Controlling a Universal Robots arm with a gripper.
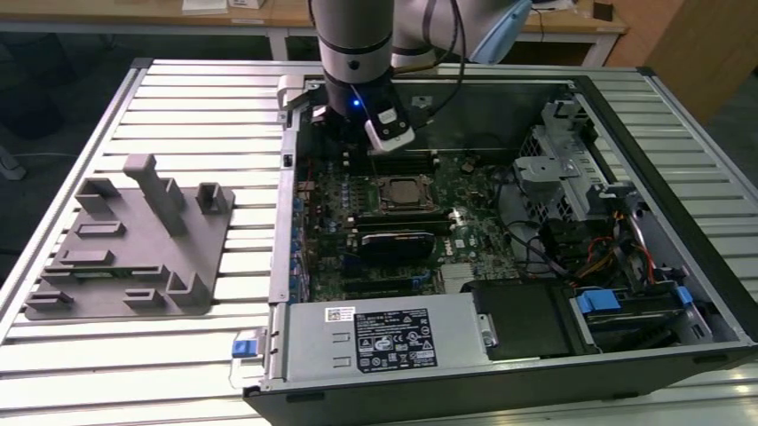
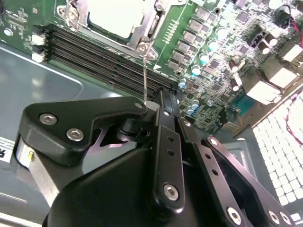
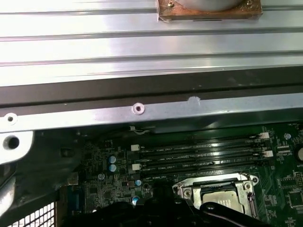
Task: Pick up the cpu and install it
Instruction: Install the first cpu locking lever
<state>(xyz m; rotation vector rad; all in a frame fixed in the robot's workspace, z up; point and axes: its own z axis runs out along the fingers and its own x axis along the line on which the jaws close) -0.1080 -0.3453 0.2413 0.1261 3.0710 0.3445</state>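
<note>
Within metal-framed socket (image 2: 150, 21), flat silvery cpu (image 2: 113, 16)

- The cpu (image 1: 404, 188), inside the computer case (image 1: 498, 111), is topped with smooth silver metal of a soft sheen.
- The worktop (image 1: 177, 115) under the case is formed of bright, ribbed metal slats.
- The fixture tray (image 1: 124, 244) beside the case is seen as matt grey plastic.
- The tool (image 2: 158, 106) is finished in matt black, with shiny screw heads.

Gripper (image 2: 160, 100) has open room above motherboard (image 1: 474, 232); case wall (image 1: 282, 222), drive cage (image 1: 551, 169) flank.
</note>
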